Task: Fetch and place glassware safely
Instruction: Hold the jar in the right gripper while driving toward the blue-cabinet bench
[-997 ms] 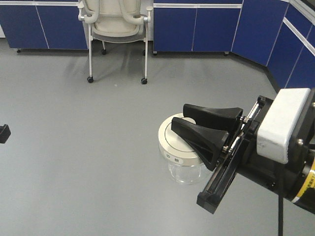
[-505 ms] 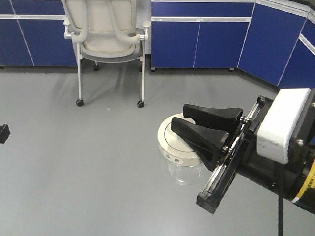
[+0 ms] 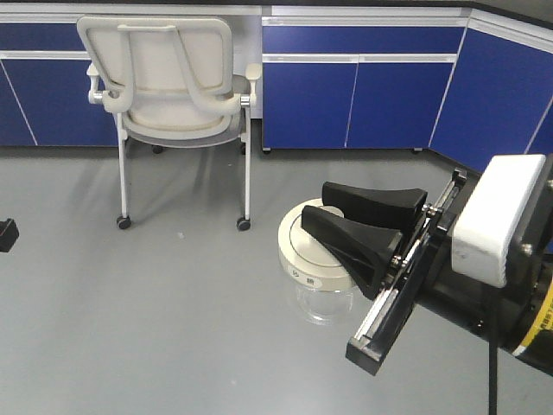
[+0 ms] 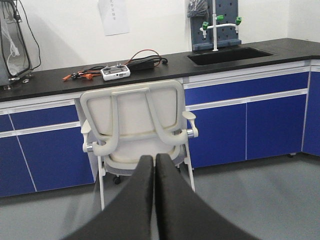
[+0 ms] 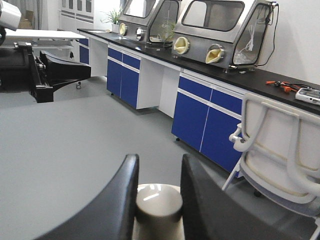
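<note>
The glassware, a squat clear jar under a wide cream-white lid, hangs in the air above the grey floor. My right gripper is shut on the lid's central knob, one black finger on each side of it. In the right wrist view the right gripper grips that knob, and the jar body is hidden below. My left gripper is shut with its two pads together and nothing between them. Only its black tip shows at the front view's left edge.
A white wheeled chair stands ahead on the left, in front of blue base cabinets. The black countertop carries cables and a sink. Glove boxes line the same countertop. Grey floor lies around.
The chair and cabinets have grown nearer and slid down-left in the front view. Both grippers and the jar keep the same place in the frame.
</note>
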{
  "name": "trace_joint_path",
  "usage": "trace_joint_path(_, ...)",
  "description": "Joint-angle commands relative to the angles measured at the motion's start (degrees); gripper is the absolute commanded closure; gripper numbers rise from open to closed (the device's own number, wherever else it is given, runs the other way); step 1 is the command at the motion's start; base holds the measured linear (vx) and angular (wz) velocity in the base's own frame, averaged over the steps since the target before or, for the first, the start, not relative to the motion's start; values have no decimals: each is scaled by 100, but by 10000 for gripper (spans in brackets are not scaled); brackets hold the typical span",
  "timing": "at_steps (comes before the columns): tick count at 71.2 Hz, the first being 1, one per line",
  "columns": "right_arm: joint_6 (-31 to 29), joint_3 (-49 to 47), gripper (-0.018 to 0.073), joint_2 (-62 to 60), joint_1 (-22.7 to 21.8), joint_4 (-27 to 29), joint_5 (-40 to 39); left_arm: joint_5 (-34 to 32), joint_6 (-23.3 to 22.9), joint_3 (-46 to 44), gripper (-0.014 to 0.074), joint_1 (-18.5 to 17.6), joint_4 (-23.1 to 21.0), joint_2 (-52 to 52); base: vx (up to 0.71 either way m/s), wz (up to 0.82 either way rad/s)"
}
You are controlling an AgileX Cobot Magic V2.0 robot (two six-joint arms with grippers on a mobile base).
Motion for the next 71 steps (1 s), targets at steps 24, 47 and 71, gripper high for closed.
trace_joint_path(24, -16, -173, 563, -93, 11, 144, -440, -380, -16, -137, 603, -36, -36, -52, 40, -7)
trace_joint_path(47, -16, -173, 563, -93, 11, 144, -440, -375, -16, -137, 603, -36, -36, -52, 30, -42)
trace_joint_path(71, -16, -173, 563, -93, 11, 144, -440, -375, -16, -137, 603, -36, -36, -52, 21, -73)
